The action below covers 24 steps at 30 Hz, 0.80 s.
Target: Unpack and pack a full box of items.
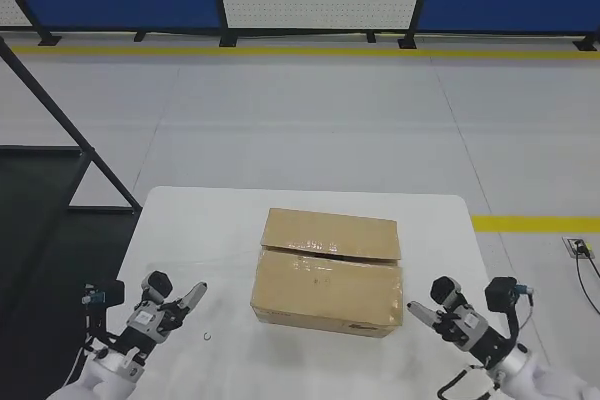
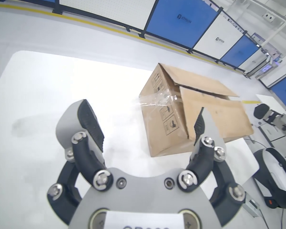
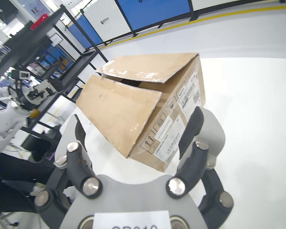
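A brown cardboard box [image 1: 328,278] stands in the middle of the white table [image 1: 200,230]. Its two top flaps lie down, with a dark slit between them, and torn clear tape hangs on one end [image 2: 157,98]. My left gripper [image 1: 178,290] hovers open near the table's front left, apart from the box [image 2: 212,115], with nothing between its fingers [image 2: 90,120]. My right gripper [image 1: 427,300] is open at the front right, close to the labelled end of the box [image 3: 124,103], with nothing between its fingers [image 3: 193,125].
A small ring-like bit [image 1: 209,335] lies on the table between the left gripper and the box. A black metal frame [image 1: 70,150] stands off the table's left side. Bare table lies behind and on both sides of the box.
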Tool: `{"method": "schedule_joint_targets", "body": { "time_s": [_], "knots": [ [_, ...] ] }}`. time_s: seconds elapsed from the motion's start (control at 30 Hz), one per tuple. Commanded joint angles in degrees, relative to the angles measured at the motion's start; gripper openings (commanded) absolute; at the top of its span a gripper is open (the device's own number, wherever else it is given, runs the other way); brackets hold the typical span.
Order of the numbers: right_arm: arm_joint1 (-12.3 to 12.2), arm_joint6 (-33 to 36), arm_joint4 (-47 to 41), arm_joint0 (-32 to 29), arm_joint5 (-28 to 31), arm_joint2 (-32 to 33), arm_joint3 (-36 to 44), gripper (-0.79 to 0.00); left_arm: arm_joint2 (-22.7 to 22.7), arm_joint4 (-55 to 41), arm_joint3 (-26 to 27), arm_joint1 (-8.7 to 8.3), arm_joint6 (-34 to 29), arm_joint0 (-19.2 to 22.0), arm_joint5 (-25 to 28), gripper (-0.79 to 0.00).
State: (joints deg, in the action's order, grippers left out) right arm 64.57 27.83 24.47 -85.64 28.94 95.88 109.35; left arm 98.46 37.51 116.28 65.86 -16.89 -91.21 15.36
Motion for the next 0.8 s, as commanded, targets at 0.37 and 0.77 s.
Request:
{"method": "schedule_joint_targets", "body": {
  "time_s": [0.37, 0.77],
  "knots": [
    [-0.54, 8.46, -10.83, 2.76, -0.86, 0.38, -1.75, 0.0, 0.04, -2.26, 0.23, -0.11, -2.87, -0.04, 0.3, 0.0],
    [-0.76, 12.6, -20.13, 10.53, -1.1, -4.39, -9.79, 0.0, -0.18, -16.6, 0.23, -0.29, -11.83, 4.46, -2.74, 0.0]
  ]
}}
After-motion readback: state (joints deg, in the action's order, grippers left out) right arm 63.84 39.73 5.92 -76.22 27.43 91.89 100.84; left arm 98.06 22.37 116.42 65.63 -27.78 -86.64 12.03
